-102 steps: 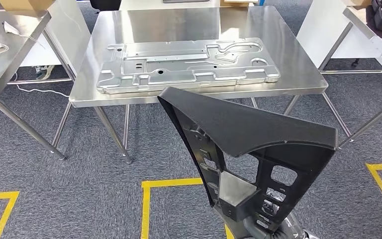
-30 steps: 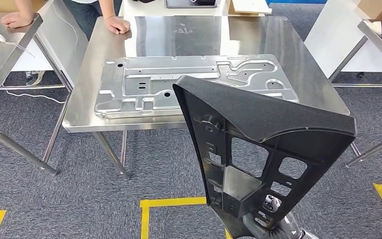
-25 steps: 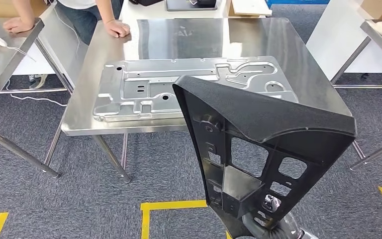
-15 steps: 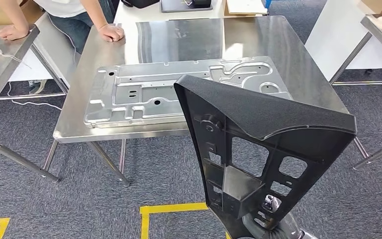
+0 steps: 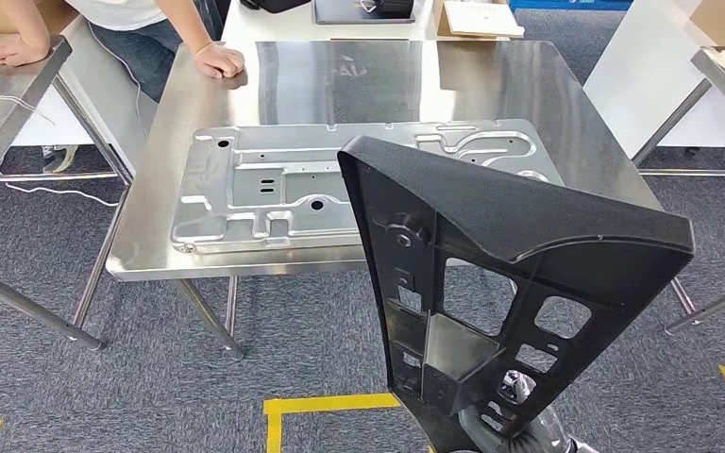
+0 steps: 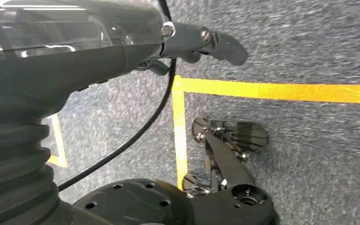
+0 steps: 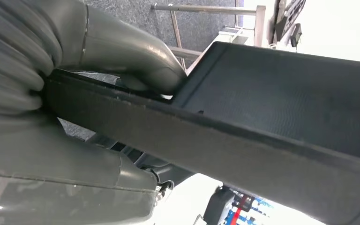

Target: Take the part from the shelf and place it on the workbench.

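R hand [image 7: 75, 93] clamped on narrow end of big black textured plastic triangular part [image 5: 519, 283], thumb pressed on its edge; part held upright in front of robot, above carpet, just short of shiny steel surface [image 5: 387, 75]. Stamped grey sheet-metal panel [image 5: 274, 189] lies flat on surface. L hand [image 6: 192, 42] hangs over grey carpet w/ yellow tape [image 6: 281, 91], fingers curled, holding nothing. Person's hand [image 5: 219, 61] rests on surface's far corner.

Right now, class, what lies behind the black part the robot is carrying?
Behind the black part lies the stamped metal panel on the steel workbench; the panel's near right corner is covered.
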Action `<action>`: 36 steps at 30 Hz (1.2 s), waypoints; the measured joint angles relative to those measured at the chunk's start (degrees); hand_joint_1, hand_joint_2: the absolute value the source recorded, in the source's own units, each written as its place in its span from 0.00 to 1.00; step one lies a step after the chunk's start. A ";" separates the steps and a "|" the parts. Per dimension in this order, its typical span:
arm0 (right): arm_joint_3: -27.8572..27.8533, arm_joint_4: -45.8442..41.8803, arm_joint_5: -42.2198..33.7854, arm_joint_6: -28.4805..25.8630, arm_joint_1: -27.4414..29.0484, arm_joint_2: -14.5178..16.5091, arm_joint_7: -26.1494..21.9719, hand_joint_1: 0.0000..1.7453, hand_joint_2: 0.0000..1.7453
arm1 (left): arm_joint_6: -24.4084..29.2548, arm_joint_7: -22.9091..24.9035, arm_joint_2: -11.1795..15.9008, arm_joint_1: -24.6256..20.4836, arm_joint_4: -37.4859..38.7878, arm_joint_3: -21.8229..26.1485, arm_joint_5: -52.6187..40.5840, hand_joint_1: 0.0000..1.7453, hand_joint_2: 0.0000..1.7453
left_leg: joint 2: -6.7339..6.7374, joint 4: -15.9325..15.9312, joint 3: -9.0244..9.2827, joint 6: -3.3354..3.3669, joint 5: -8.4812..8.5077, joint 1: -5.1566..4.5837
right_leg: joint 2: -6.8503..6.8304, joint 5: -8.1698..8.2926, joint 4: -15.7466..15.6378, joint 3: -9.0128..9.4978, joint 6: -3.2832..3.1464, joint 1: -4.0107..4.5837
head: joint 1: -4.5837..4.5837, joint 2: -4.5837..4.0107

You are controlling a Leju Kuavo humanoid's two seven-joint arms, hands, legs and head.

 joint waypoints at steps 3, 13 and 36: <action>-0.01 0.08 -0.01 0.02 -0.10 0.07 0.00 1.00 1.00 | -0.01 0.01 0.00 0.07 0.01 0.03 -0.01 0.00 1.00 | -0.19 -0.04 1.58 -0.32 -1.06 -0.01 | -0.02 6.79 -8.08 2.17 -0.12 0.03 | 0.00 0.00; 0.01 1.15 -0.57 1.06 -1.56 0.66 -0.21 1.00 1.00 | -0.05 -0.01 0.13 0.01 -0.13 0.65 -0.25 0.00 1.00 | -0.01 10.75 -2.72 -2.53 -6.81 -0.35 | -0.15 7.41 -16.00 7.06 -2.48 0.00 | -0.04 0.00; -0.97 3.40 -0.99 2.40 -3.63 1.27 -0.56 1.00 1.00 | -0.05 -0.84 0.38 -0.17 -0.37 1.85 -0.77 0.00 1.00 | -0.28 -0.12 1.82 -0.98 -1.52 -0.16 | -0.08 9.18 -14.30 4.30 -0.44 0.30 | 0.01 0.00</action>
